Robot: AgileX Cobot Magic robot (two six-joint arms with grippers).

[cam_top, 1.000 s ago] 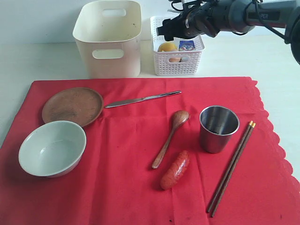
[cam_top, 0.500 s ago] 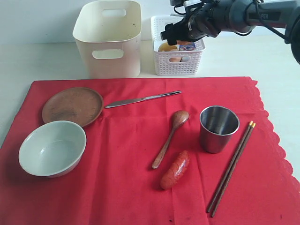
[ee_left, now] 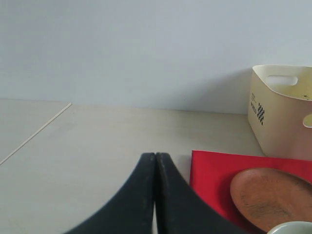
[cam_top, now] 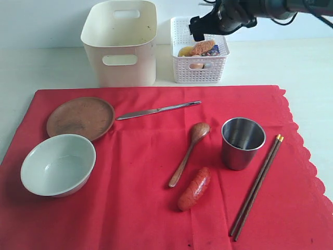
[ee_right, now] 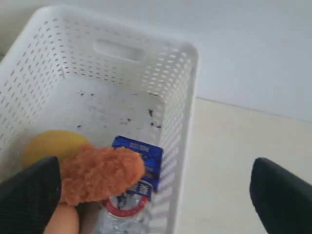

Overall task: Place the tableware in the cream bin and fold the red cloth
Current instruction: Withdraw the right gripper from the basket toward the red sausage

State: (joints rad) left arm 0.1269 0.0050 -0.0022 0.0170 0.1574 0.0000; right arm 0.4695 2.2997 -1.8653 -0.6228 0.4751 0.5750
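The red cloth (cam_top: 156, 156) lies flat on the table, its corner (ee_left: 209, 170) showing in the left wrist view. On it rest the brown plate (cam_top: 80, 117), pale bowl (cam_top: 58, 164), knife (cam_top: 158, 110), wooden spoon (cam_top: 188, 152), steel cup (cam_top: 242, 142) and chopsticks (cam_top: 257, 185). The cream bin (cam_top: 119, 41) stands empty behind the cloth. My right gripper (cam_top: 199, 30) hovers open over the white basket (cam_top: 197, 67), holding nothing. My left gripper (ee_left: 156, 163) is shut and empty over bare table, left of the plate (ee_left: 270, 197). It is outside the exterior view.
A red sausage (cam_top: 194, 188) lies on the cloth near the spoon. The lattice basket (ee_right: 180, 97) holds a lemon (ee_right: 48, 144), a blue carton (ee_right: 144, 161) and an orange breaded piece (ee_right: 100, 173) between my right gripper's spread fingers (ee_right: 29, 195).
My right gripper has risen and shifted right over the basket. An orange breaded piece now lies in plain sight in the basket. Nothing on the cloth has moved.
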